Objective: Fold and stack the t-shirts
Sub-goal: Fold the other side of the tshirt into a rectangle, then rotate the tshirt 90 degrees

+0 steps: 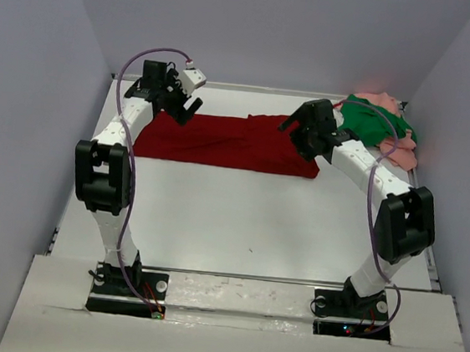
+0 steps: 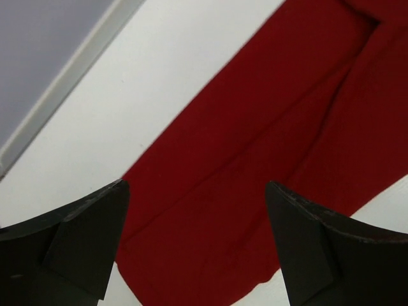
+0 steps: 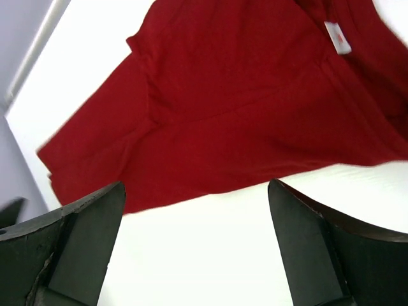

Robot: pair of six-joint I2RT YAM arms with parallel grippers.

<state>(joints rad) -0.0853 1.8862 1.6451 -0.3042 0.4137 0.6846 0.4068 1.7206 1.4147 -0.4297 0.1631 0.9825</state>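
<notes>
The dark red t-shirt (image 1: 226, 141) lies folded into a long flat band across the far half of the table. It also shows in the left wrist view (image 2: 255, 166) and in the right wrist view (image 3: 229, 95), where its white neck label shows. My left gripper (image 1: 187, 108) is open and empty above the shirt's left end. My right gripper (image 1: 295, 125) is open and empty above the shirt's right part. The bright green t-shirt (image 1: 371, 123) lies crumpled at the far right corner on the salmon pink t-shirt (image 1: 398, 147).
The white table (image 1: 239, 218) is walled by grey panels on the left, back and right. The arm bases stand at the near edge. A purple cable loops along each arm.
</notes>
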